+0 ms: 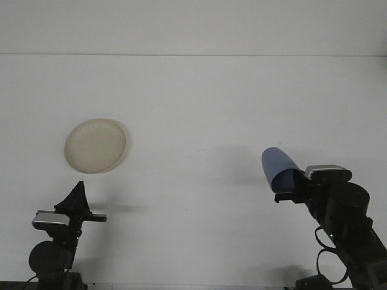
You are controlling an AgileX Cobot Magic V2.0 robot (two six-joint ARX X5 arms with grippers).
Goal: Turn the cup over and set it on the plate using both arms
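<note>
Right now my right gripper point(289, 186) holds a blue cup point(277, 167), lifted clear of the white table point(199, 109). My fingers are closed on the cup's lower end, near its rim as best I can tell. The cup's closed end leans up toward eleven o'clock from my fingertips. So the cup lies just above and slightly left of my grip, touching it, tilted rather than upright.

My left gripper point(77, 194) sits low at about seven o'clock in the view, holding nothing. Its fingers come together to a narrow point, so they look closed.

A pale round plate point(95, 145) rests on the table at about nine o'clock, just beyond my left gripper. It is well apart from the cup, which is at about four o'clock.

What could go wrong, as I judge it: I grip only one end of the cup, so it could pivot or slip out while I turn it or carry it across. A handover to my left gripper could fail if those fingers are not opened first, or if I let go before the other side has a firm hold. The cup could then drop and roll on the bare table. Set down off-centre, it could catch the plate's raised rim and tip over.
</note>
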